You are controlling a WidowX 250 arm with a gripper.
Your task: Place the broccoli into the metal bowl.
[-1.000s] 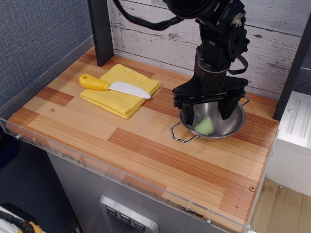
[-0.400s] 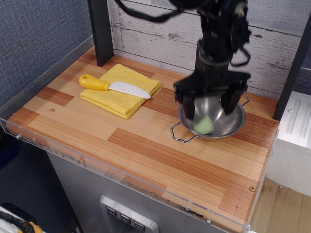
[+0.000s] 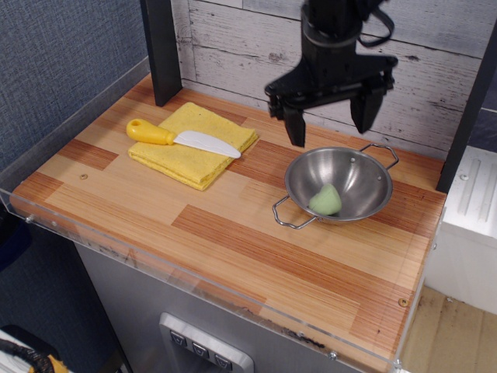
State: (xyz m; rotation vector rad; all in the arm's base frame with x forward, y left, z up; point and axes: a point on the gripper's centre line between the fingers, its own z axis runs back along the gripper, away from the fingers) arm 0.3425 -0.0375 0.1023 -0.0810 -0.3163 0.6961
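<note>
Gripper (image 3: 330, 120): jaws spread wide, empty, hanging above the bowl's far rim | broccoli (image 3: 326, 200): lying inside metal bowl (image 3: 371, 203) | bowl: on wooden table (image 3: 233, 241), right side

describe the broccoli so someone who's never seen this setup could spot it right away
On the right side of the wooden counter sits a shiny metal bowl with two wire loop handles. Inside it lies the broccoli, a small pale mint-green lump and the only green thing here; the knife and cloth are yellow.

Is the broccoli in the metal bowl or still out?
In. The broccoli lies inside the metal bowl, while the open gripper hangs empty above.
</note>
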